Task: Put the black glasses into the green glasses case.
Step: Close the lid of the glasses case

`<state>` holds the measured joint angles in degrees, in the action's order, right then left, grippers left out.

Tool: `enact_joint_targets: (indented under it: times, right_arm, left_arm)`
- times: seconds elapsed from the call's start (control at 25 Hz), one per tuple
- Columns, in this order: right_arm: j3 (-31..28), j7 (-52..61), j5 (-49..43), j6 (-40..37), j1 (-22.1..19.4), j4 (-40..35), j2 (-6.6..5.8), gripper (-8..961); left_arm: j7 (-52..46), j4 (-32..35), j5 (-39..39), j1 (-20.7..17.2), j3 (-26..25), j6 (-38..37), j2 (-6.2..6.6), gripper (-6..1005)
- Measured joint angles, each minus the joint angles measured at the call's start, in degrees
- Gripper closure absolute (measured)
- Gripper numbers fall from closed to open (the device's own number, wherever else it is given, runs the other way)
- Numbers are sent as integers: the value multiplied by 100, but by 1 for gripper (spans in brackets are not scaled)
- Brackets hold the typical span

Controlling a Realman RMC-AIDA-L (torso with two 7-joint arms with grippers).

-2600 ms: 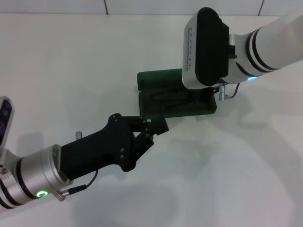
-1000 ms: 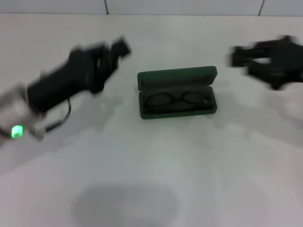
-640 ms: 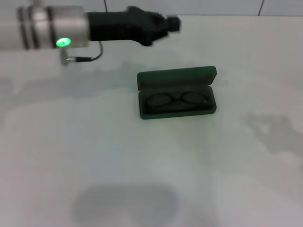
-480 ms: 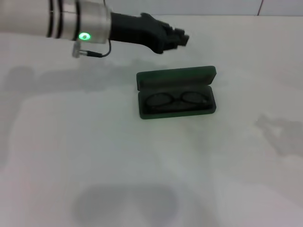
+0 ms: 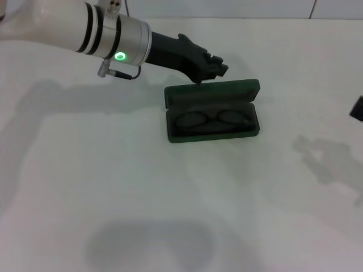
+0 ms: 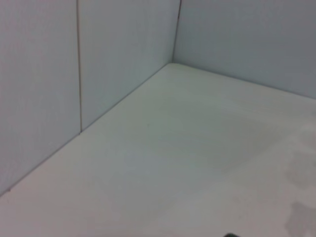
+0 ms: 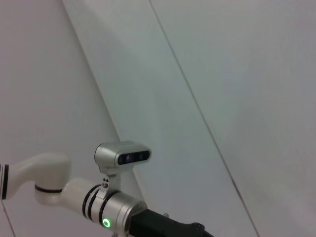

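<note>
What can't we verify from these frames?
- Left gripper finger state: head view, fingers bunched above and behind the green glasses case lid.
- Right gripper: head view, cut off by the edge.
- Black glasses temple arms: head view, lost against the dark lining.
- Case: absent from both wrist views.

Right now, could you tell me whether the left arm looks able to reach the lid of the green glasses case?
Probably yes. The left gripper hovers just behind the raised lid of the green glasses case, with nothing between them. The black glasses lie inside.
</note>
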<state>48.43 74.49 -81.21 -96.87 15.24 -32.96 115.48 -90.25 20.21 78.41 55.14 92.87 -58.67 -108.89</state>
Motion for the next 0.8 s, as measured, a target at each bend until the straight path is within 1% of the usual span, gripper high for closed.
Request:
enact_joint_targets:
  times: [0.16,0.36,0.64,0.8]
  right_arm:
    - [3,-62,-99,69,101,137,21,799]
    - [0,-252,-102,96,251,503,11,798]
    - [-5,-351,-102,115,240,631,14,796]
    - [-8,-356,-102,106,223,632,22,795]
  left_arm:
    - [-116,17,251,21,1,12,-50,808]
    - [-137,21,378,37,-5,16,-107,808]
    - [-137,22,416,16,-4,34,-140,809]
    - [-194,-5,580,23,-14,35,-190,809]
